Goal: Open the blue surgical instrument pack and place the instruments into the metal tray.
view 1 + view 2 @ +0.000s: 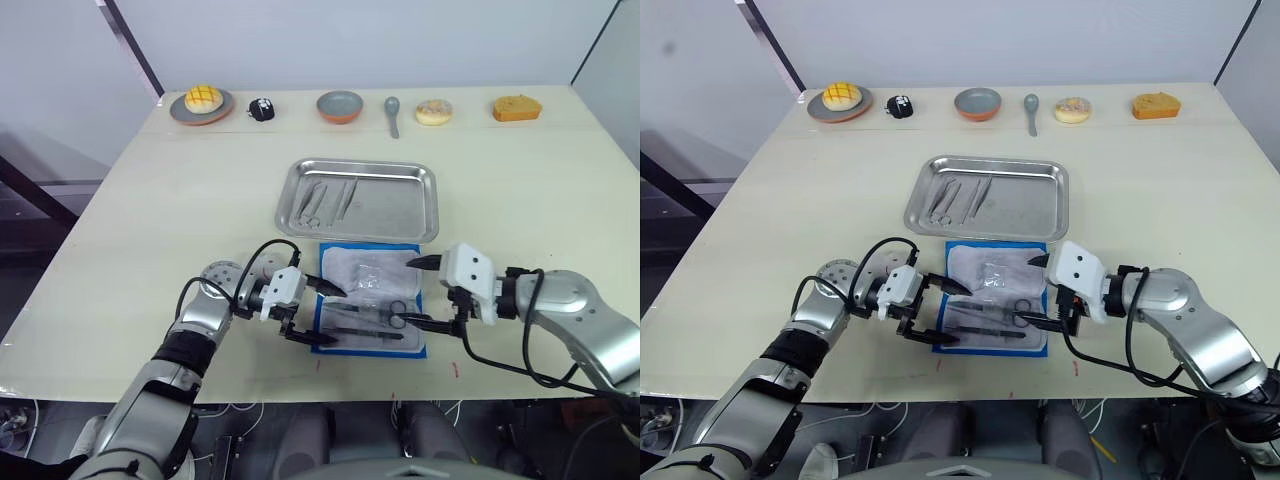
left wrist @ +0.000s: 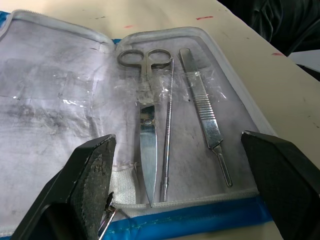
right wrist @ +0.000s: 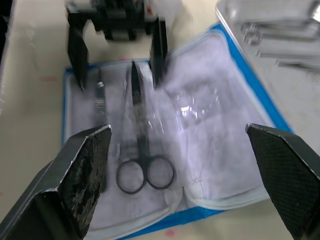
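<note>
The blue surgical instrument pack point(image 1: 340, 250) lies unfolded near the table's front edge, its whitish lining facing up. On the lining rest scissors point(image 2: 147, 125), a thin probe point(image 2: 166, 130) and a flat ridged handle point(image 2: 205, 110). My left gripper point(image 1: 326, 316) stands open at the pack's left edge, with its fingers on either side of the instruments' tips. At the pack's right edge my right gripper point(image 1: 417, 292) is open beside the scissors' ring handles point(image 3: 145, 172). Just behind the pack, the metal tray point(image 1: 395, 205) holds several instruments point(image 1: 325, 200) in its left half.
Along the table's far edge stand a plate with a yellow bun point(image 1: 202, 100), a small black object point(image 1: 261, 109), a grey-and-orange bowl point(image 1: 340, 106), a grey spoon point(image 1: 393, 112), a doughnut point(image 1: 434, 111) and an orange cake point(image 1: 516, 107).
</note>
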Tool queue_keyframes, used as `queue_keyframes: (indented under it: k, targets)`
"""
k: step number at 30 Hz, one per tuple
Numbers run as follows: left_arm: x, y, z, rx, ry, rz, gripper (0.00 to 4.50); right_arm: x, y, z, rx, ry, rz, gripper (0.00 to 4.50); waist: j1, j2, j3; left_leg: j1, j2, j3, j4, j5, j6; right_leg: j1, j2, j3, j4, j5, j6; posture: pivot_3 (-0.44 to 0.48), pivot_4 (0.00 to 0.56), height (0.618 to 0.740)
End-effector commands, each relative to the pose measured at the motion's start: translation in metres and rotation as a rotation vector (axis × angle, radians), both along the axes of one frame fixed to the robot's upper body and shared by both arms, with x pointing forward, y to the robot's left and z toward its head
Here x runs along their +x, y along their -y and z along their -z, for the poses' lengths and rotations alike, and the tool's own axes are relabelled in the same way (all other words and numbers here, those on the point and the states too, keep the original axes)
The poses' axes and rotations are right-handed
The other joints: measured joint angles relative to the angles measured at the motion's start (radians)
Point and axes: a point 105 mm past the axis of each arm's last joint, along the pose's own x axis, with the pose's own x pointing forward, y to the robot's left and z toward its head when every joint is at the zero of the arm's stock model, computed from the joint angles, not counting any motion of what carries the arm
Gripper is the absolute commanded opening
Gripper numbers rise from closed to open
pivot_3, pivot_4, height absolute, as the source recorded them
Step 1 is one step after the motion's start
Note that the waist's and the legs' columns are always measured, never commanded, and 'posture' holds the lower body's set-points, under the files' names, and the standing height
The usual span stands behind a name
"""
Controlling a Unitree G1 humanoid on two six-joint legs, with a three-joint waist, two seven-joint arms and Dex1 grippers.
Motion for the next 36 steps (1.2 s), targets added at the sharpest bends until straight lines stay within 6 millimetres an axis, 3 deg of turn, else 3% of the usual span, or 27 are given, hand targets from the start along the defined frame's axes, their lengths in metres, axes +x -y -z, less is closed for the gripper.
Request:
queue_keyframes:
  k: [1,12,22,23,24,27,28,32,36]
  targets:
    - [-0.017,-0.009,0.036,0.123,-0.118,0.007,4.21,0.005,-0.003,0.008,-0.071,0.01,0.026,4.5,0.0,0.0,0.0,0.0,0.0,0.0,0.0,0.0,0.0,0.0,0.0,0.0,0.0,0.0,0.0,0.0,0.15,0.732]
    - [-0.016,-0.007,0.037,0.118,-0.126,-0.013,4.21,0.013,-0.02,0.02,-0.123,-0.009,0.032,4.5,-0.001,0.001,-0.001,0.0,0.0,0.0,0.0,0.0,0.0,0.0,0.0,0.0,0.0,0.0,0.0,0.0,0.15,0.732]
    - [-0.021,-0.002,0.04,0.102,-0.142,-0.031,4.21,0.014,-0.021,0.041,-0.22,-0.034,0.015,4.5,-0.002,0.0,-0.003,0.0,0.0,-0.001,0.0,0.0,0.001,0.0,0.0,0.0,0.0,0.0,0.0,0.0,0.15,0.732]
    - [-0.021,-0.002,0.039,0.102,-0.141,-0.032,4.5,0.014,-0.019,0.044,-0.235,-0.037,0.014,3.98,-0.002,-0.001,-0.004,0.0,0.0,-0.001,0.0,0.0,0.001,0.0,0.0,0.0,-0.001,0.0,0.0,0.0,0.15,0.732]
    - [-0.021,-0.002,0.039,0.101,-0.14,-0.034,4.5,0.014,-0.017,0.046,-0.246,-0.037,0.012,3.75,-0.002,-0.001,-0.004,0.0,0.0,-0.001,0.0,0.0,0.001,0.0,0.0,0.0,-0.001,0.0,0.0,0.0,0.15,0.732]
    - [-0.02,-0.003,0.039,0.102,-0.14,-0.039,4.5,0.015,-0.014,0.048,-0.258,-0.034,0.004,2.16,-0.002,-0.002,-0.005,0.0,0.0,-0.001,0.0,0.0,0.001,0.0,0.0,0.0,-0.001,0.0,0.0,0.0,0.15,0.732]
    - [-0.02,-0.003,0.039,0.103,-0.14,-0.041,4.5,0.015,-0.014,0.049,-0.259,-0.034,0.0,2.03,-0.002,-0.003,-0.005,0.0,0.0,-0.001,0.0,0.0,0.001,0.0,0.0,0.0,-0.001,0.0,0.0,0.0,0.15,0.732]
    - [-0.019,-0.003,0.039,0.105,-0.141,-0.043,4.5,0.012,-0.017,0.049,-0.249,-0.043,-0.019,0.13,-0.002,-0.003,-0.006,0.0,0.0,-0.001,0.0,0.0,0.001,0.0,0.0,0.0,-0.001,0.0,0.0,0.0,0.15,0.732]
    - [-0.018,-0.002,0.04,0.103,-0.141,-0.045,4.5,0.009,-0.021,0.047,-0.227,-0.051,-0.04,0.04,-0.002,-0.004,-0.007,0.0,0.0,-0.001,0.0,0.0,0.001,0.0,0.0,0.0,-0.001,0.0,0.0,0.0,0.15,0.732]
